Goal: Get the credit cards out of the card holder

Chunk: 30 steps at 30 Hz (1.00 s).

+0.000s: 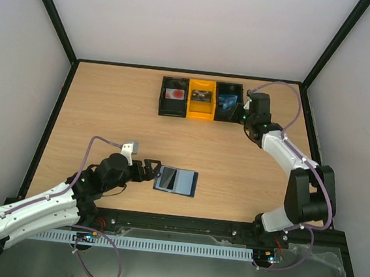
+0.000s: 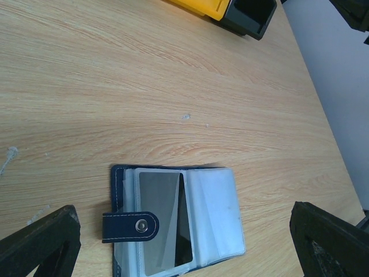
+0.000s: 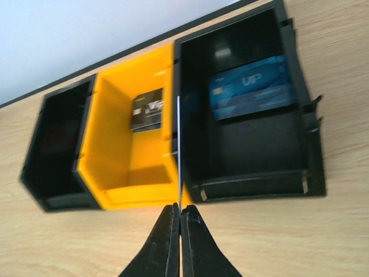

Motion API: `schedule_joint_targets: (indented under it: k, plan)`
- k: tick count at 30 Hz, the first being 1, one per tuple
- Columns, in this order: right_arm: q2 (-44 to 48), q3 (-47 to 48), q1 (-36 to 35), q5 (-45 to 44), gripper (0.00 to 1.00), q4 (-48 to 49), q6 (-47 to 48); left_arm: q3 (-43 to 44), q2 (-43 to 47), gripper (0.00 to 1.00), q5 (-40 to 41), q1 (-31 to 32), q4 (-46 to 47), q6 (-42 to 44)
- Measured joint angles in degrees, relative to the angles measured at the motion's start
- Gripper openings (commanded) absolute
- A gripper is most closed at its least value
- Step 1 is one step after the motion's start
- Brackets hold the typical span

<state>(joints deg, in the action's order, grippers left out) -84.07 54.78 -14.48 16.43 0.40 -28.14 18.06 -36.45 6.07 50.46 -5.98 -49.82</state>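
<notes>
Left gripper (image 1: 152,171) low over the wood-grain table (image 1: 109,111). Its black fingers (image 2: 40,245) are spread wide with nothing in them, tips just beside the card holder's left edge.

Card holder (image 2: 179,222) lies flat and opened near the front of the table. Navy stitched cover, glossy clear-grey sleeves. Strap tab (image 2: 131,225) with a metal snap is folded over the sleeves. One sleeved card (image 2: 164,222), dark and reflective, sits in the top sleeve.

Far side: three open-top plastic bins in a touching row.
- Left black bin (image 3: 55,153): reddish card (image 1: 175,94).
- Yellow bin (image 3: 124,167): dark card (image 3: 148,109).
- Right black bin (image 3: 253,156): blue card (image 3: 253,86).

Right gripper (image 3: 180,210) is pinched tight on an edge-on card (image 3: 179,144), a thin pale line upright before the wall where the yellow and right black bins meet.
</notes>
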Motion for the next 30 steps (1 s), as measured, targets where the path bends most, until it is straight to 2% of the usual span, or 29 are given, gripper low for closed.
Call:
schedule_joint_targets:
  k: [7,17,30]
  plan:
    - [-8.72,8.48,4.07,-0.09,0.02,-3.87,3.54,0.0,-0.28,1.0,0.02,-0.02,0.0,0.81]
    - [-22.14,20.9,5.86,2.67,0.02,-6.43,5.86,0.0,-1.77,1.0,-0.02,-0.04,0.02,0.98]
    - [-31.23,29.35,5.86,6.08,0.02,-8.98,6.16,0.0,-6.6,1.0,-0.48,-0.44,1.97,1.42]
